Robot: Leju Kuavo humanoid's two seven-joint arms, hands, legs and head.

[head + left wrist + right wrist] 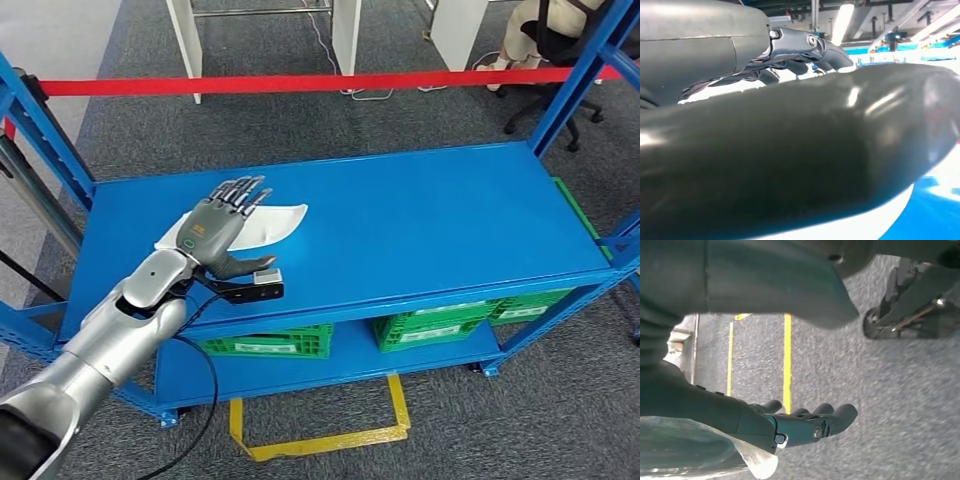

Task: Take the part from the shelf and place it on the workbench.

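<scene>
From the head view, the robot's silver left arm is reaching in from the lower left over the top board of a blue metal shelf. The left hand is lying palm down with its fingers stretched out flat across a white, flat part, which is resting near the left end of that board, about midway between the front edge and the back. The thumb is sticking out sideways toward the front edge; the hand is spread over the part and is not wrapping around it. On the lower board, green plastic crates are sitting side by side; their contents cannot be made out. A red barrier tape is stretching across behind the shelf, and yellow tape is marking the grey carpet in front. In the left wrist view, the thick grey thumb is looming large and the darker fingers are extending straight, with the white part's edge showing against the blue board. In the right wrist view, the right hand is hanging over grey carpet, fingers loosely straight and holding nothing.
</scene>
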